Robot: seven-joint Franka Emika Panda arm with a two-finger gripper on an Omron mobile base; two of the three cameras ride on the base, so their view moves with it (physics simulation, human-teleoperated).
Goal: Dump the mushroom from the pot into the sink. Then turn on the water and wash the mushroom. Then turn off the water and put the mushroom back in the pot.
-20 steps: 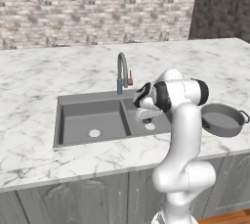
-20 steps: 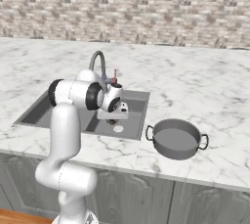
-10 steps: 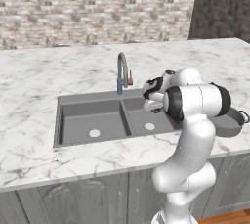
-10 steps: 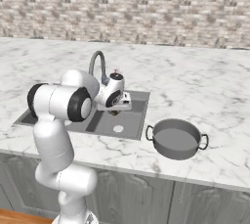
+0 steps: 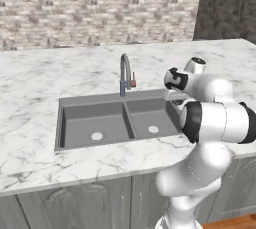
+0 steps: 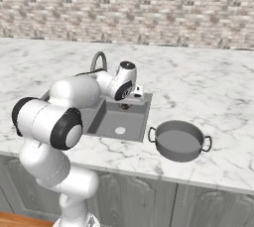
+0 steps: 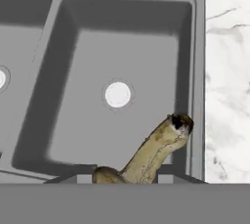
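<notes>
The jaws (image 6: 125,103) are closed to a narrow gap on the mushroom (image 7: 157,150), which hangs in the air over the right-hand basin of the sink (image 7: 196,71), clear of the basin floor. In the hand view the mushroom is a pale, stalk-like piece with a dark tip. Its long axis runs up and out from between the jaws, slanting toward the basin wall next to the marble desk (image 6: 208,87). The basin's round drain (image 7: 117,94) lies some way to the left of that tip and higher up in that view. In the right base view the mushroom is only a brown speck under the hand, so how firm the hold is cannot be told. The next move turns on where the pot (image 6: 173,154) lies: it sits on the desk past the sink's right edge, on the robot's right and nearer the front edge, close to the hand but not under it. As I read it, the mushroom must be carried sideways over the sink rim before it is let go. By count there is one mushroom, one pot with two loop handles, one sink with two basins and two drains, and one tap (image 5: 124,73).
</notes>
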